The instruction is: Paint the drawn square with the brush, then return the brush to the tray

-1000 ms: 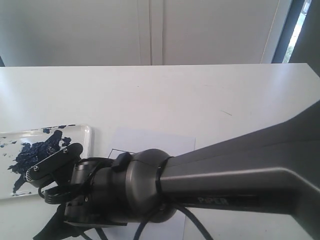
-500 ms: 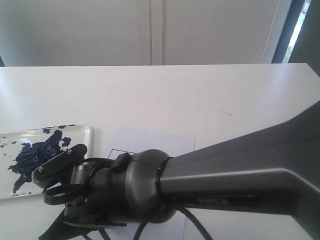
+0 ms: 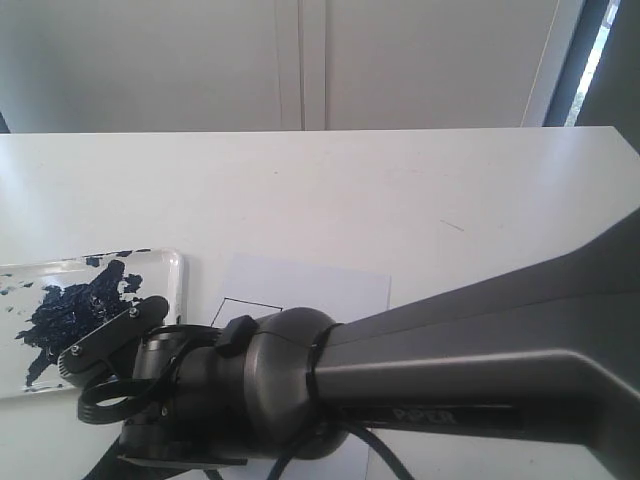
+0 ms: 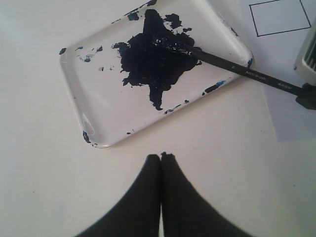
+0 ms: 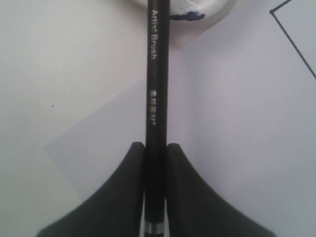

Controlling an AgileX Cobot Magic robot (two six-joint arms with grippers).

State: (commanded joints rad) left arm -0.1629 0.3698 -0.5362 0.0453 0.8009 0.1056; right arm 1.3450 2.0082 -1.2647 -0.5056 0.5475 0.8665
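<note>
Having been narrowed just now, the right claw [image 5: 155, 150] is clenched on the brush [image 5: 157, 74] at lower centre; the drawn square [image 4: 279, 18] is left unpainted.

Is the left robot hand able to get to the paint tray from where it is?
Probably yes. The left gripper, shut, points at the tray with only bare table between them. The brush lies across the tray's far side, gripped by the right gripper, out of its way.
</note>
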